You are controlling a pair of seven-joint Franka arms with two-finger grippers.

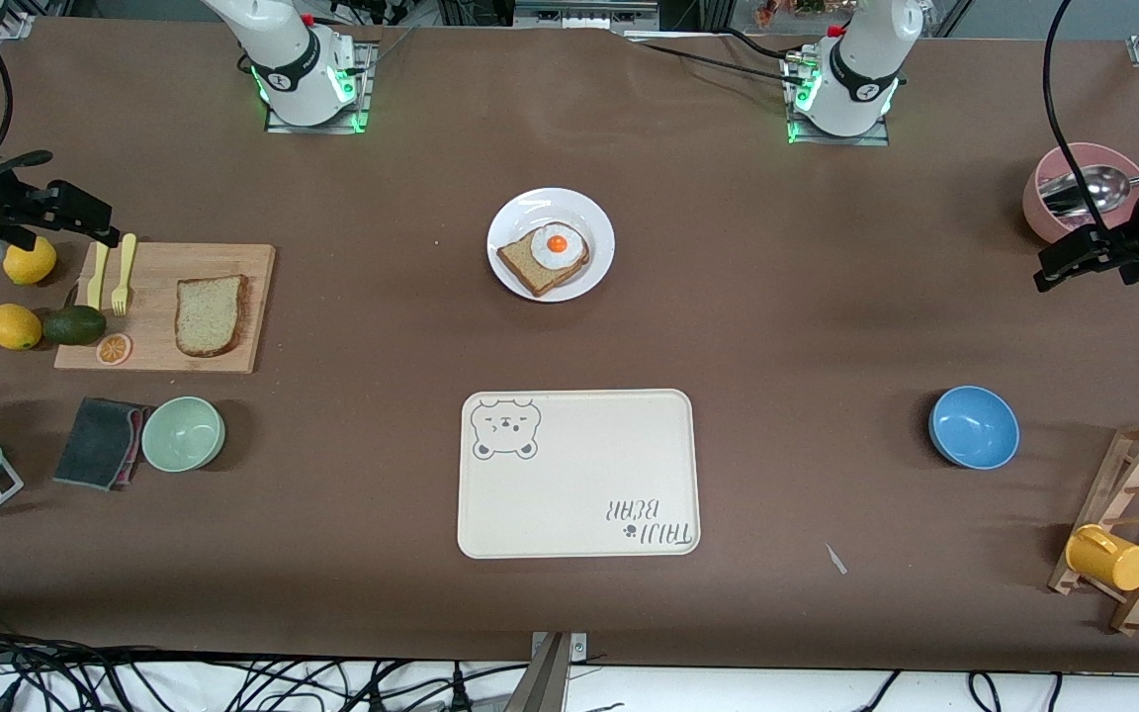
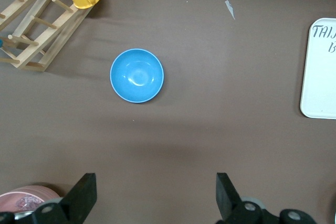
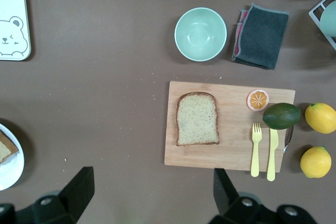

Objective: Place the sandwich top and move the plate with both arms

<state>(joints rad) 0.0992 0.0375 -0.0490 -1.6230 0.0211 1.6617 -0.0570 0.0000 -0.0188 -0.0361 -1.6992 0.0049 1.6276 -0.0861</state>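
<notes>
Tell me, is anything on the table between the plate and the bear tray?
No. Between the plate and the bear tray there is only bare brown table, as the front view shows.

Cream tray (image 1: 579,475) printed "TAIJI BEAR" beside a paw mark, bear face drawn in one corner

The sandwich top (image 1: 211,314) on the cutting board (image 1: 164,351) is flanked by a fork (image 1: 121,278) and avocado (image 1: 74,324) toward the table edge; bare table (image 1: 382,297) is left toward the plate (image 1: 594,222).
</notes>
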